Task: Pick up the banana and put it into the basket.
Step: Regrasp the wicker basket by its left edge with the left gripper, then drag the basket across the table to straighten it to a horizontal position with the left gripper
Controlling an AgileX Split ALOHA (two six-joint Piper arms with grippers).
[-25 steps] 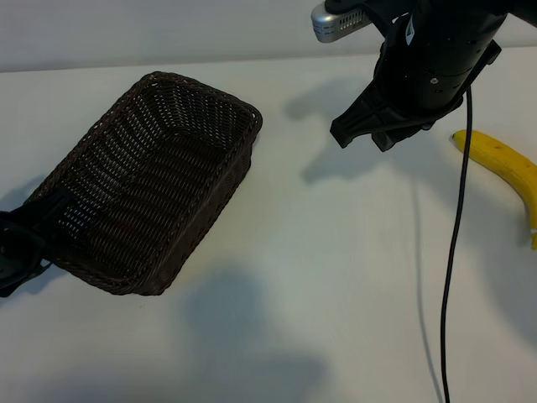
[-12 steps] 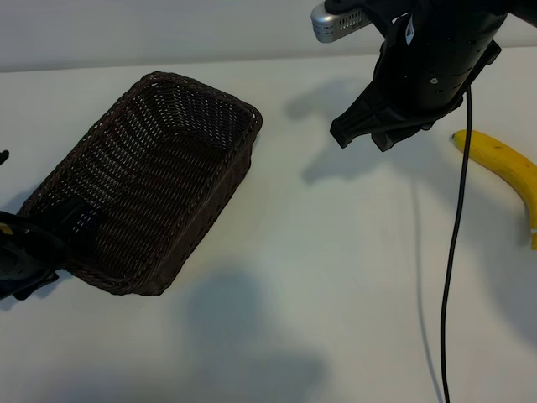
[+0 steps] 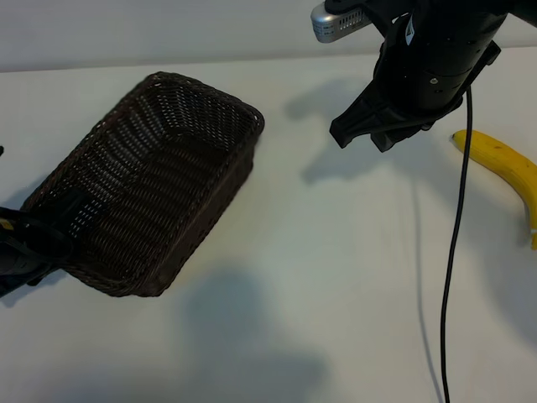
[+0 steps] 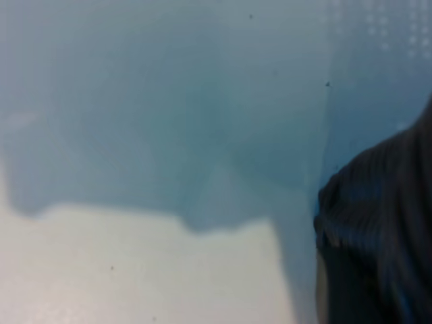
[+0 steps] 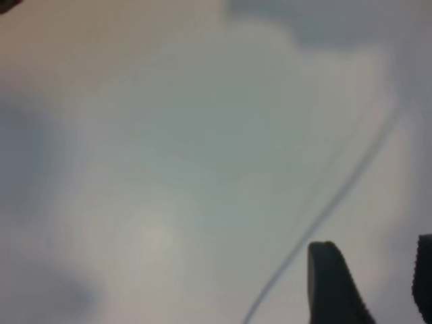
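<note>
My left gripper (image 3: pixel 38 248) clamps the basket (image 3: pixel 151 189) at its near corner. Only the exterior view shows the banana (image 3: pixel 508 172), beside my right gripper (image 3: pixel 373 134); the right wrist view shows those fingers (image 5: pixel 334 283) parted, empty.

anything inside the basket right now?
The basket holds nothing visible, only bare weave. The banana lies on the table, far right. The left gripper overlaps the near-left corner, hiding that bit of the rim.

One banana (image 3: pixel 510 171), one basket (image 3: pixel 147 189), two grippers, one hanging cable (image 3: pixel 454 252).
</note>
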